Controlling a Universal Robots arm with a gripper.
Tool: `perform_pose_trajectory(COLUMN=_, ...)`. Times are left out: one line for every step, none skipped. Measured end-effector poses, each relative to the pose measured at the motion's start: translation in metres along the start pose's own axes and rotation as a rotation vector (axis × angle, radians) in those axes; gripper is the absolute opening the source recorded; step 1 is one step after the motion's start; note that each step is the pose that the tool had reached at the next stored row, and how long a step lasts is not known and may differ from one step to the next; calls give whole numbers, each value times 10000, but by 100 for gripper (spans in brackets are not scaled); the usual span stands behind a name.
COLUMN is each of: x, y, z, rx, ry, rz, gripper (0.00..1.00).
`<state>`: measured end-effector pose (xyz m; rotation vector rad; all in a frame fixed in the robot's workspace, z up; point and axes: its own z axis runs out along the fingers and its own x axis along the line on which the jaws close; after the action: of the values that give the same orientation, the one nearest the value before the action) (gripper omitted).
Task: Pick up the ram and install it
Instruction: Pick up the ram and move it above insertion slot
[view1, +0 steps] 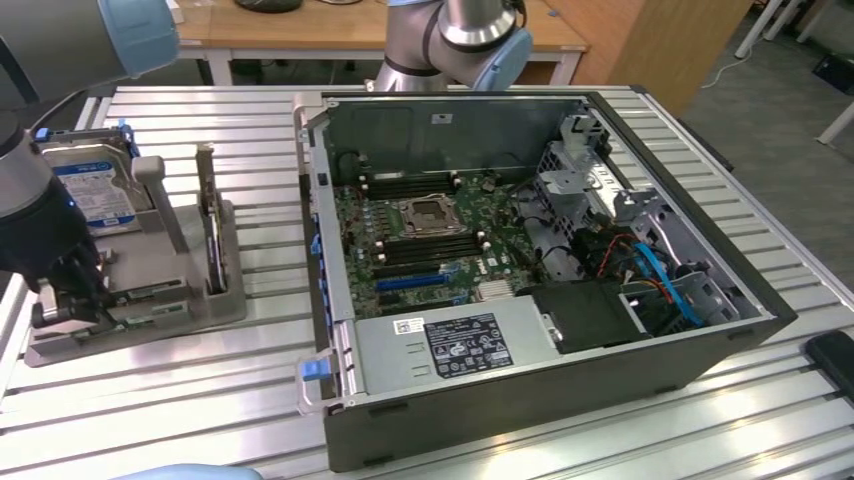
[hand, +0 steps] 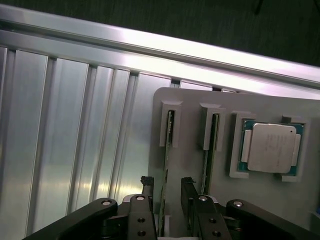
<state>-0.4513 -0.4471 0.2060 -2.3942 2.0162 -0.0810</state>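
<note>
A slatted aluminium table (view1: 200, 400) carries, at the exterior view's left, a grey holder (view1: 187, 300) with a blue-labelled hard drive (view1: 87, 190) standing in it, and the arm's gripper (hand: 166, 182) hangs over that holder's near end. Its two dark fingers (hand: 148, 186) stand wide apart astride the ram (hand: 167, 145), which stands on edge in its slot with a gap on either side, a second stick (hand: 210, 150) just beside it and a silver CPU chip (hand: 272, 147) in the next pocket. Toward the exterior view's right sits the open computer case (view1: 534, 400), its motherboard (view1: 427, 240) facing up.
</note>
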Motion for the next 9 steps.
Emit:
perform_pose_trajectory(x=-2, y=0, z=6, rx=0, ry=0, rz=0, gripper=36)
perform_pose_trajectory(x=-4, y=0, z=12, rx=1, ry=0, rz=0, gripper=36)
perform_pose_trajectory(x=-6, y=0, z=20, rx=2, ry=0, rz=0, gripper=36)
perform_pose_trajectory(x=-8, y=0, z=26, rx=2, ry=1, rz=0, gripper=36)
perform_pose_trajectory(x=-10, y=0, z=34, rx=4, ry=0, rz=0, gripper=36)
perform_pose_trajectory(x=-12, y=0, z=41, rx=4, ry=1, rz=-1, gripper=36)
perform_pose_trajectory(x=-14, y=0, z=49, rx=5, ry=1, rz=0, gripper=36)
perform_pose_trajectory(x=-16, y=0, z=57, rx=6, ry=1, rz=0, gripper=36)
perform_pose_trajectory(x=-17, y=0, z=65, rx=7, ry=2, rz=0, gripper=36)
